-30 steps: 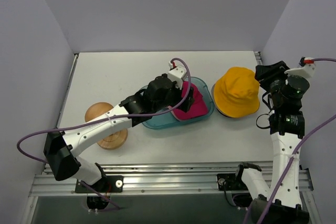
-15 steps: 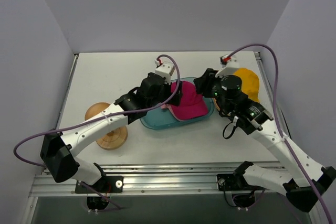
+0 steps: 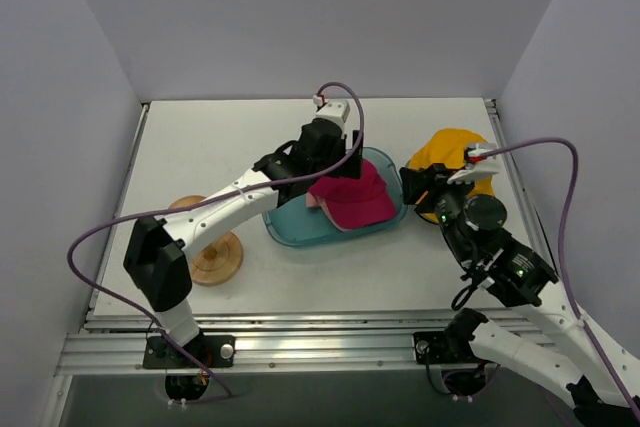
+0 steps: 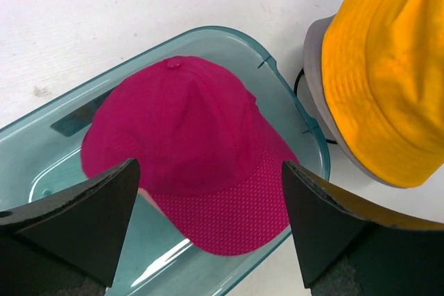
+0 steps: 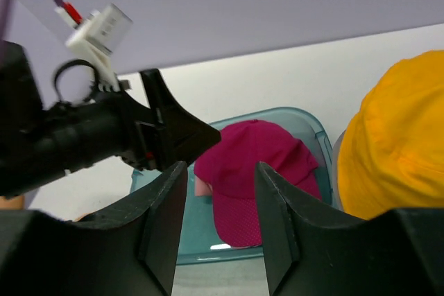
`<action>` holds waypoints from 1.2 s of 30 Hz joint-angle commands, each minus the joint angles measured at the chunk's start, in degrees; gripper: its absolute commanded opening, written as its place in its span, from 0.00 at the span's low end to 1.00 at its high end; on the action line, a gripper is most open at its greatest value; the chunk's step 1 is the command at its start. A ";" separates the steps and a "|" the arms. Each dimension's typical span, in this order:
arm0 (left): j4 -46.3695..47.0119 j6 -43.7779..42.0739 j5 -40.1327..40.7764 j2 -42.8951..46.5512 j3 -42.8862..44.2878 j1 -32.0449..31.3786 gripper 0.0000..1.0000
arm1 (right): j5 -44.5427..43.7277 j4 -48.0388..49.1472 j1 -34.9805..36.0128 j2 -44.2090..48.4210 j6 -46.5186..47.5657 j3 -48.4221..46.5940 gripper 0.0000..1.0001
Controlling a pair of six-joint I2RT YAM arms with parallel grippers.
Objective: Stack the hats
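We see four soft cloth hats. The magenta hat [image 4: 187, 136] lies crown up in the tray [image 4: 288, 91]. It has a small button on its smooth domed top and a dotted, mesh-like weave on its brim. A sliver of the pale pink hat [image 5: 202, 186] peeks out from under its edge. Just beside the tray, on the white table [image 3: 220, 137], the yellow hat [image 4: 388, 67] sits on the grey hat [image 4: 320, 95], whose brim shows below it.

There is one tray, an oval of clear teal plastic with a glossy rim, and one wooden stand [image 3: 215, 265] with a rounded top and a disc base.

The left claw [image 4: 209, 164] hangs over the magenta hat, its two fingers spread wide and empty. The right claw [image 5: 220, 171] is near the yellow hat, fingers partly apart with nothing between them.
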State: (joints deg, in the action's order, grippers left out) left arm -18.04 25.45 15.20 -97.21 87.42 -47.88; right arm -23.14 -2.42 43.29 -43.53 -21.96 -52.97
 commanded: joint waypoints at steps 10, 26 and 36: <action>-4.10 3.64 3.43 -17.21 14.79 -3.10 0.84 | -3.59 6.46 0.31 7.23 0.60 4.19 0.40; -1.99 2.41 1.59 -23.72 16.64 -2.66 0.72 | -4.20 6.02 0.31 7.67 0.95 4.37 0.40; -2.34 0.13 2.64 -21.10 16.47 -2.83 0.17 | -4.02 5.93 0.31 6.97 1.21 4.19 0.40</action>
State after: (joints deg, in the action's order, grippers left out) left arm -22.24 27.38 17.26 -121.78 102.54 -50.78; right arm -25.74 1.45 43.29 -36.27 -21.47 -48.60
